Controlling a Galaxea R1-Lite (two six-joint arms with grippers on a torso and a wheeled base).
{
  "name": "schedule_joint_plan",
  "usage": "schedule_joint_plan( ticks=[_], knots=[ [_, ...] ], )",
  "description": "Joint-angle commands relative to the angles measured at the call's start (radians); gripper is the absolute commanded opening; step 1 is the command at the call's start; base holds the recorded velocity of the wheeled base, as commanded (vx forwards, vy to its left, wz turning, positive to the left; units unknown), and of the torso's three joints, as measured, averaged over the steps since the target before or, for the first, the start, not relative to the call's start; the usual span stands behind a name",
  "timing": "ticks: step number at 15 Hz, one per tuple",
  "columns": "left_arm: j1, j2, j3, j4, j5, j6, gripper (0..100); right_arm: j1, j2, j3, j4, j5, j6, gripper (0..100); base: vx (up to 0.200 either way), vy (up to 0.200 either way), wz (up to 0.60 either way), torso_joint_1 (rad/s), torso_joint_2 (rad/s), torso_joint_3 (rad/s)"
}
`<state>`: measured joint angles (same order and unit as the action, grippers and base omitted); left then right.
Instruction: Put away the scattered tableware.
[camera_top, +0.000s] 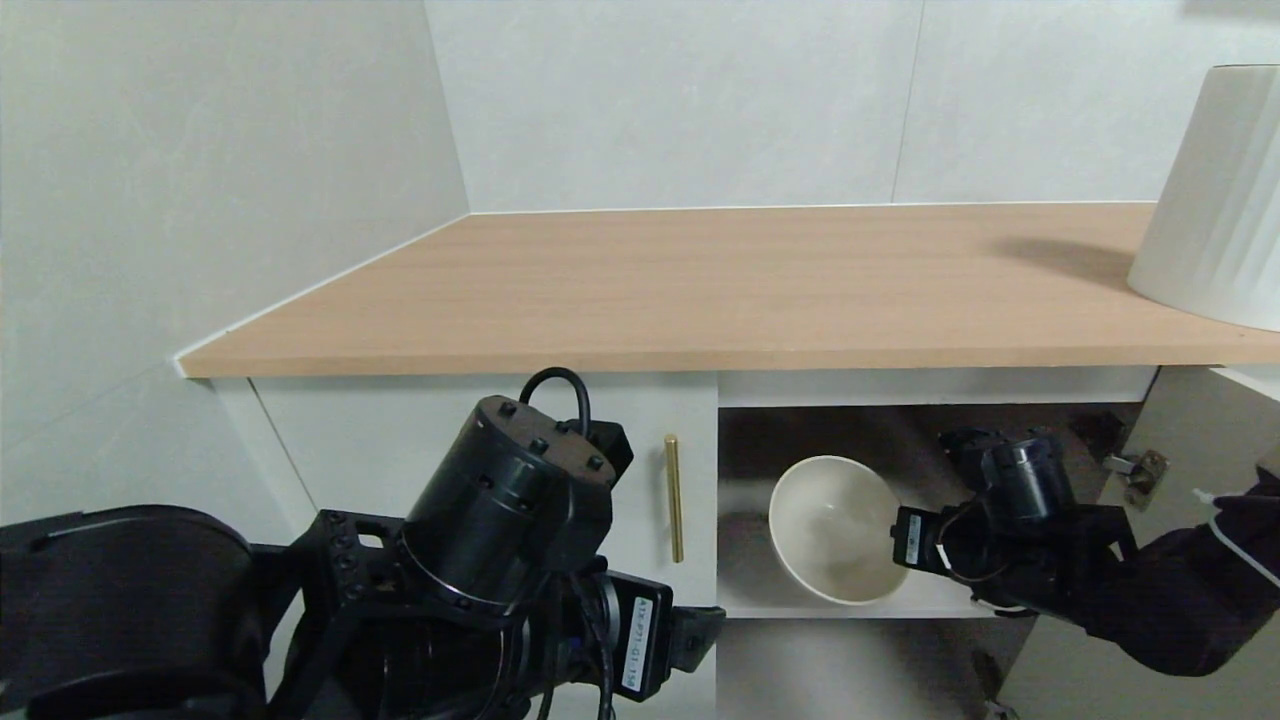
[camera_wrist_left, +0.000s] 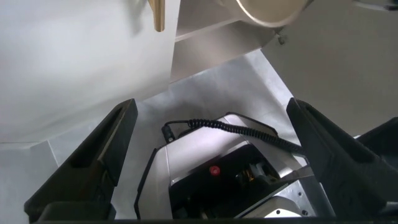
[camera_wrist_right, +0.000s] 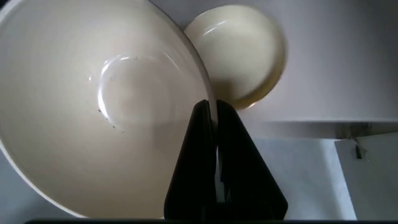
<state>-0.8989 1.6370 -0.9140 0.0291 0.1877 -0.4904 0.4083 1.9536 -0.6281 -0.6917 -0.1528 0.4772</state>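
Head view: right tool (camera_top: 903, 540) holds cream bowl (camera_top: 835, 530) tilted over the open cabinet shelf (camera_top: 760, 600).
Left wrist view: left tool (camera_wrist_left: 211, 112) spread, empty.
Right wrist view: right tool pinches the cream bowl's rim; smaller dish (camera_wrist_right: 239, 53) beyond.

A domestic setting, most likely a home kitchen or dining corner, is suggested. A long light-wood countertop (camera_top: 700, 290) is fitted into a corner of pale, large-panelled walls (camera_top: 200, 180), above a plain white cabinet door (camera_top: 400, 430) with a slim vertical brass bar handle (camera_top: 674, 498). Beside it, an open white cupboard compartment (camera_top: 745, 590) with a metal door hinge (camera_top: 1143, 472) is seen, with a round cream ceramic bowl (camera_top: 830, 530) at its shelf. A smaller round cream ceramic dish (camera_wrist_right: 239, 53) is seen on a white surface nearby. A white pleated lampshade (camera_top: 1215, 190) is seen at the countertop's right end.
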Motion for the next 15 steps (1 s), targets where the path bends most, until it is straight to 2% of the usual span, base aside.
schedule_joint_plan(
  ticks=[1,9,15],
  knots=[
    [0.000,-0.002,-0.002,0.000,0.001,0.000,100,-0.025,0.090,-0.012,-0.032,-0.021,0.004,0,0.000,0.000,0.00,0.000,0.00,0.000],
    [0.002,0.000,-0.002,0.000,0.001,0.000,100,-0.092,0.192,-0.087,-0.063,-0.076,0.044,0,0.000,0.000,0.00,0.000,0.00,0.000],
    [0.002,0.003,-0.002,0.000,0.001,0.000,100,-0.105,0.232,-0.119,-0.063,-0.090,0.044,0,0.000,0.000,0.00,0.000,0.00,0.000]
  ],
)
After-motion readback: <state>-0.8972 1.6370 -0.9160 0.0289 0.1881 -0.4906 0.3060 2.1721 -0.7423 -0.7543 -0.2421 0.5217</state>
